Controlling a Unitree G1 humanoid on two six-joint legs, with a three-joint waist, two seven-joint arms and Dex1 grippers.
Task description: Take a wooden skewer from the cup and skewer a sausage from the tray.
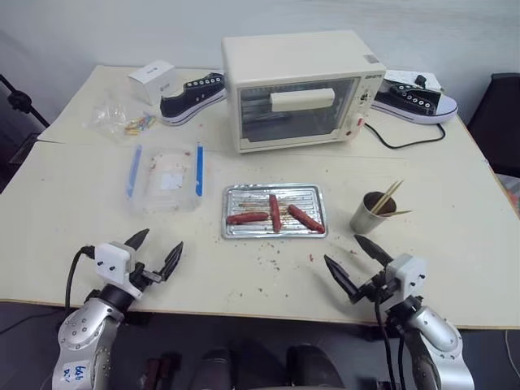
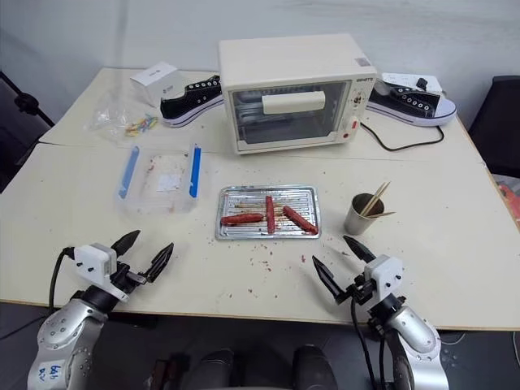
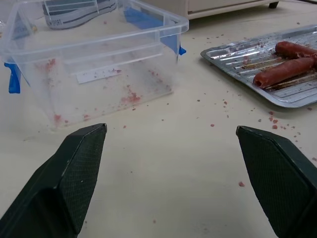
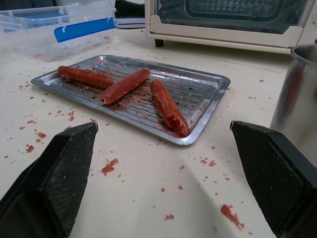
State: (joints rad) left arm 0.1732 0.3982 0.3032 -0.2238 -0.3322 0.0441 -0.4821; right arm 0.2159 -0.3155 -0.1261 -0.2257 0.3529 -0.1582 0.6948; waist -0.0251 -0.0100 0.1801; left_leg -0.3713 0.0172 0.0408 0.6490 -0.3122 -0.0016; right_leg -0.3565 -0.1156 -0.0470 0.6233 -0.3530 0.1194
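Skewers (image 1: 388, 197) upright in cup (image 1: 371, 214), right of tray (image 1: 275, 231); right gripper (image 1: 357, 262) near, spread, empty; left gripper (image 1: 154, 252) likewise.

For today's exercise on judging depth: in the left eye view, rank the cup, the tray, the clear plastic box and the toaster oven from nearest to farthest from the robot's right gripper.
1. Cup, just beyond the right gripper, slightly to its right.
2. Tray, ahead and to its left, at the table's middle.
3. Clear plastic box, farther left, past the tray.
4. Toaster oven, at the table's back.

The box and oven are nearly a tie.
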